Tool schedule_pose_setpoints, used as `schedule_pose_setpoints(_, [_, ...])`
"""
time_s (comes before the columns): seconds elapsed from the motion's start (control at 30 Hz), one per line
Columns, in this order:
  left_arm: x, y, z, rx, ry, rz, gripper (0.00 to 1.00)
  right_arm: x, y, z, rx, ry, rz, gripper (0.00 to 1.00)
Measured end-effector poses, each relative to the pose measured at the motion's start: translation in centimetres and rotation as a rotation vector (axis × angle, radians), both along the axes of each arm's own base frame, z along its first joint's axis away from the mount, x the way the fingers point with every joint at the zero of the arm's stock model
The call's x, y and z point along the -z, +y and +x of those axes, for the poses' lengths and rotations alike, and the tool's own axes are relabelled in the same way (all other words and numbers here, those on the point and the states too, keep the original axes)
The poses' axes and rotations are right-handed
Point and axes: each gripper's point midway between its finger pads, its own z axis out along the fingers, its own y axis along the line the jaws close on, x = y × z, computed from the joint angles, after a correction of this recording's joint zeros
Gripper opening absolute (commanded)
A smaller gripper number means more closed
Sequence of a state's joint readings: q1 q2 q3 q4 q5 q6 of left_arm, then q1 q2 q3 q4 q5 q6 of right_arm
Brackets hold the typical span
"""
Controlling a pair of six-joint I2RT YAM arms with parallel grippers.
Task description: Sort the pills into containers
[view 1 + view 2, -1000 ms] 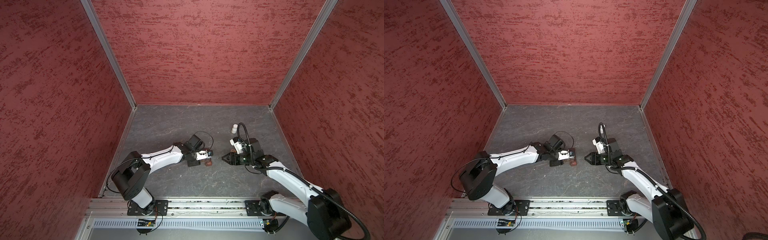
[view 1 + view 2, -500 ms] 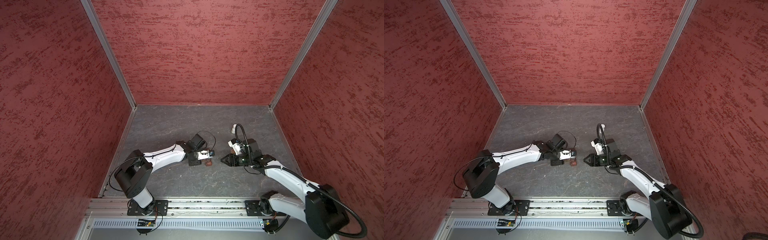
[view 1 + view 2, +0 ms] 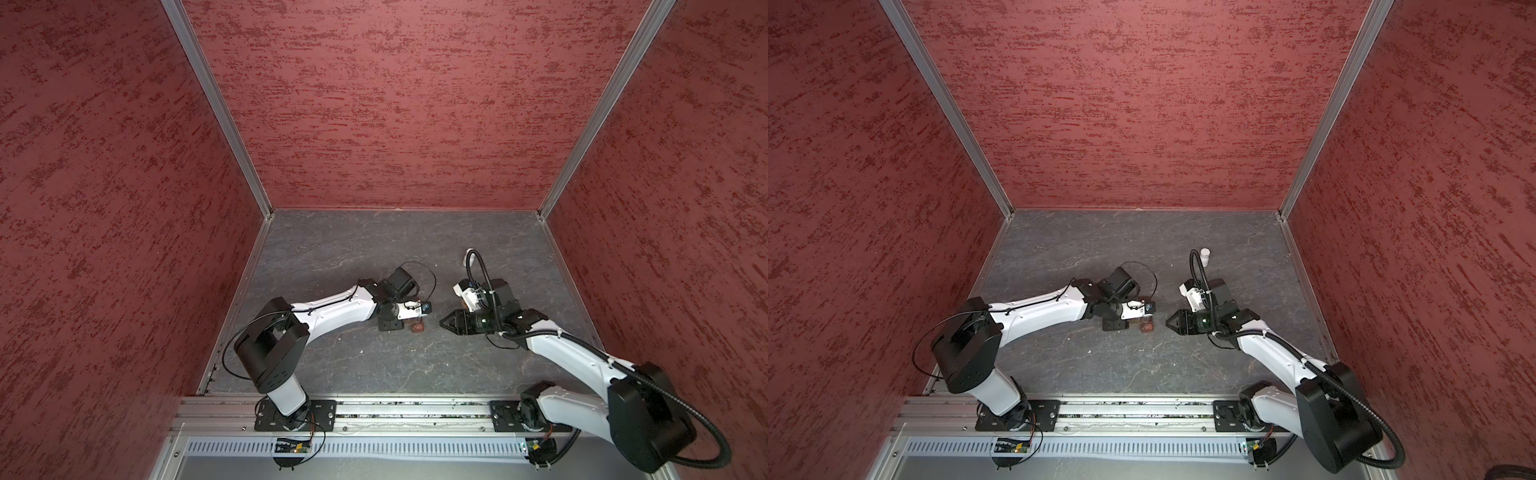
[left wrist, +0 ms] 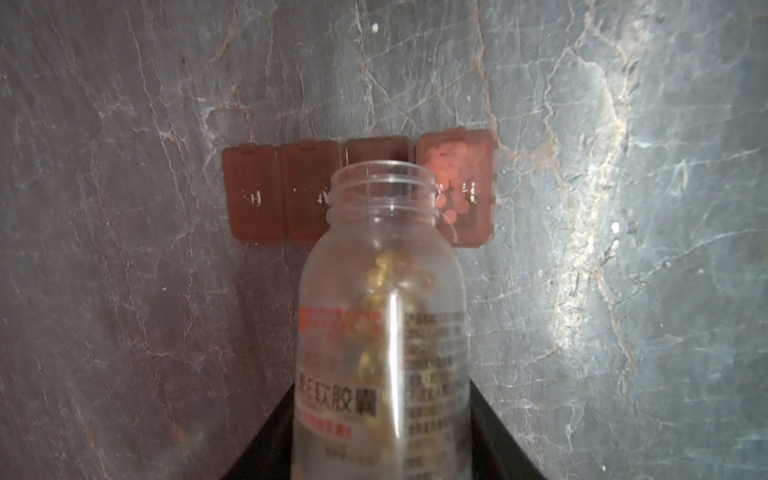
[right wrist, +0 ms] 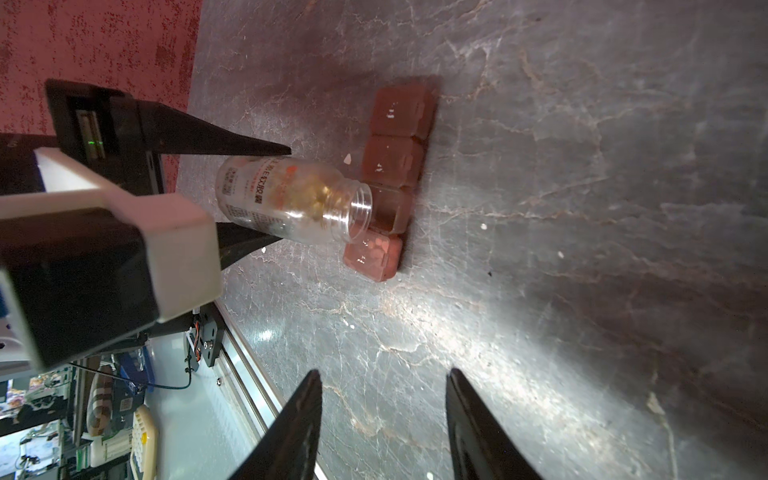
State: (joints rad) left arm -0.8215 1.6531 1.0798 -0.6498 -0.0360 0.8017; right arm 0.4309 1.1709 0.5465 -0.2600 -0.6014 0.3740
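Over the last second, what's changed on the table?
The left gripper, shut on the clear bottle, edged slightly toward the middle; the right gripper crept a little toward it. Unchanged: bottle tilted with its mouth over the containers, right gripper open and empty, white bottle at the back.

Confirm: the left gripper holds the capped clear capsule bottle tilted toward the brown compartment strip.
Wrong on the cap: the left wrist view shows the clear capsule bottle uncapped, mouth open. The left gripper does hold it tilted toward the brown compartment strip.
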Motion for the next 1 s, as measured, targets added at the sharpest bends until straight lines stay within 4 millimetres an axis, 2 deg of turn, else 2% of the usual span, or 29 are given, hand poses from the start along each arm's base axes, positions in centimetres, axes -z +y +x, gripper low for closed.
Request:
schedule_pose_setpoints(0.6, [-0.3,-0.1,0.2,0.025,-0.011,0.054,0.00,0.2,0.1,-0.1,-0.004,0.005,-0.005,0.50])
schedule_pose_setpoints(1.0, [-1.3,-0.7,0.5,0.050,-0.021,0.070,0.00,0.2,0.1,-0.1,-0.004,0.005,-0.005,0.50])
